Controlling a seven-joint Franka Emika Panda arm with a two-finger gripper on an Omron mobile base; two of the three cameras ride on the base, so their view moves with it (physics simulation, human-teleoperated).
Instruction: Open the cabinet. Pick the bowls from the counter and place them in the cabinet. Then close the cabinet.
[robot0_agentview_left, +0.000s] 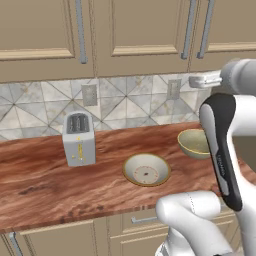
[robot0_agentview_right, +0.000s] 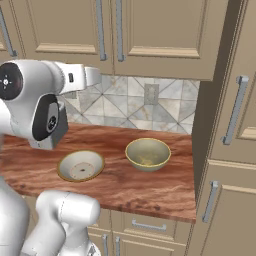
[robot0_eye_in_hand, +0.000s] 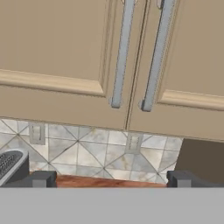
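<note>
Reddish counter (robot0_agentview_left: 60, 180) is carrying both bowls: shallow bowl (robot0_agentview_left: 146, 170) lying at the deep bowl's (robot0_agentview_left: 194, 143) eight o'clock, both holding nothing. Cabinet (robot0_eye_in_hand: 131, 61) doors are sitting closed at twelve o'clock. Gripper (robot0_eye_in_hand: 111, 179) is hanging wide open, gripping nothing.

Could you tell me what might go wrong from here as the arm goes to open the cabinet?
The cabinet doors are shut, and their two grey handles sit close together, so the open hand might catch both or the wrong one. The deep bowl and shallow bowl lie below on the counter, where a low arm swing could knock them.
</note>
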